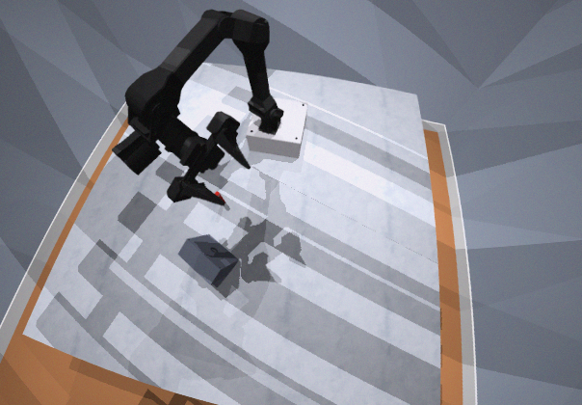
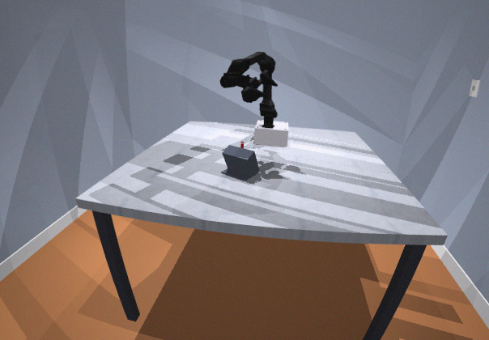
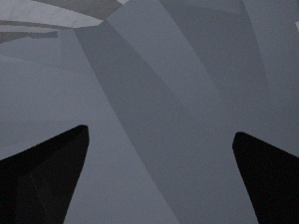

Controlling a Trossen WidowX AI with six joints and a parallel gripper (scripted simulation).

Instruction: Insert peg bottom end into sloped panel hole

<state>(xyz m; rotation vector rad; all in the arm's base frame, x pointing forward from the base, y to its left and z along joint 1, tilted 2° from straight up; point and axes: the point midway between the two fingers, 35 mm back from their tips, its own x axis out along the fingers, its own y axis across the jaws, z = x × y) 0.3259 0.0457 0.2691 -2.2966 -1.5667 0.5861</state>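
The red peg [image 1: 218, 194] [image 2: 242, 145] stands on the table [image 1: 337, 348] [image 2: 324, 211]. In the top view a black finger partly covers it; in the exterior view its upper part shows behind the block. The dark grey block with the sloped panel [image 1: 199, 260] [image 2: 241, 165] stands on the table. A curved dark mark shows on its face in the top view; the hole's shape is unclear. My gripper [image 1: 237, 185] [image 2: 270, 90] [image 3: 164, 137] is open and empty, raised above the table near the robot base. Neither peg nor panel shows in the wrist view.
The white base box [image 1: 290, 123] [image 2: 271, 138] under the arm stands at the back of the table, behind the peg. The block lies on the other side of the peg from the base. A wall fills most of the wrist view.
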